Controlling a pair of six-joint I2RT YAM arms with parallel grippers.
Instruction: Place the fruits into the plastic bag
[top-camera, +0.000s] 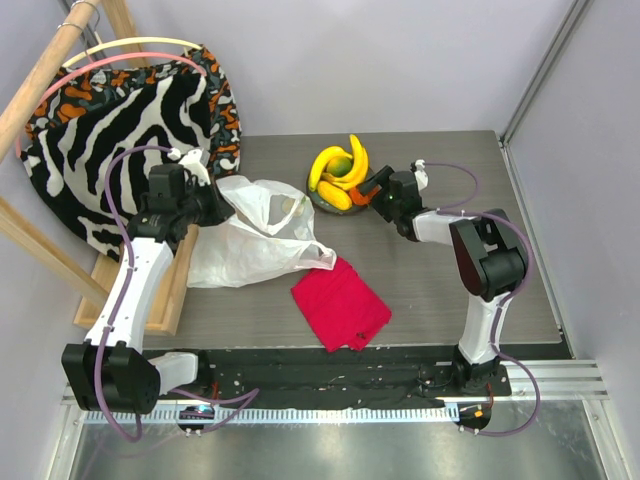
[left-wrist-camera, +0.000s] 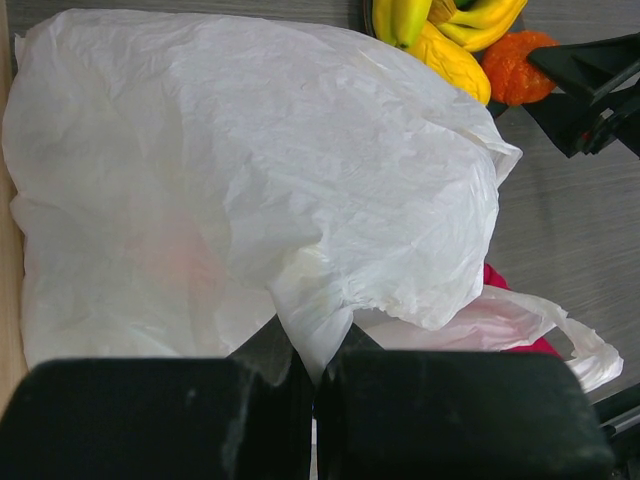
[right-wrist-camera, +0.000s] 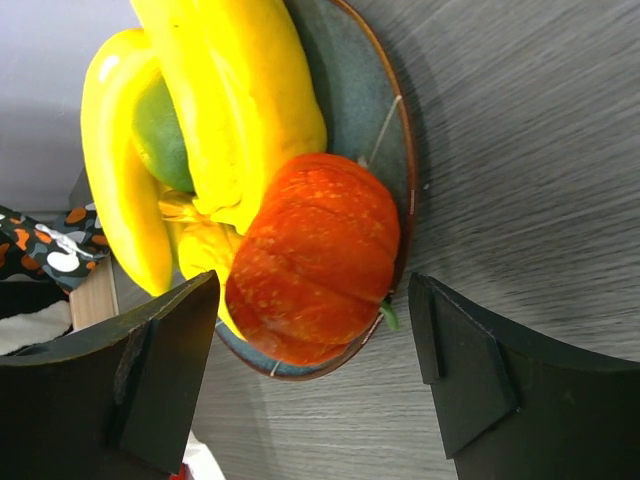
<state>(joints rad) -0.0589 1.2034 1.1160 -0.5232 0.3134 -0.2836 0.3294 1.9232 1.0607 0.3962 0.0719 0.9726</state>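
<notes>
Logging tools first. The left gripper has its fingers pressed together, pinching a fold of the plastic bag. The right gripper has its jaws spread, one on either side of the red-orange fruit, with no contact that I can see. — M.

Positions, near to far? — T.

Top view, read from the table centre. The red cloth is at 6 o'clock, with a bag handle lying over its edge. The bag is at 9 o'clock, slumped, and I can see its open mouth between the handles. The plate is at 12 o'clock and holds all the fruits: bananas, a green one, and the red-orange one at the plate's 3 o'clock, against the rim. Nothing is bagged yet. — M.

Failure modes? — T.

1. The fruit is round and ribbed, so an off-centre squeeze could squirt it over the rim and send it rolling.
2. A low finger could catch the rim and tip the plate, spilling the bananas.
3. The bag is held by a single pinch and has collapsed, so a dropped fruit may land on the film and slide off.
4. The thin film could slip out of the pinch or tear under load. — M.

Surface, room? — T.

The table is dark grey wood-grain and looks smooth, so little would stop a roll. Zebra fabric hangs at 10 o'clock on a leaning wooden frame. Pale grey walls stand beyond and to the right. — M.
</notes>
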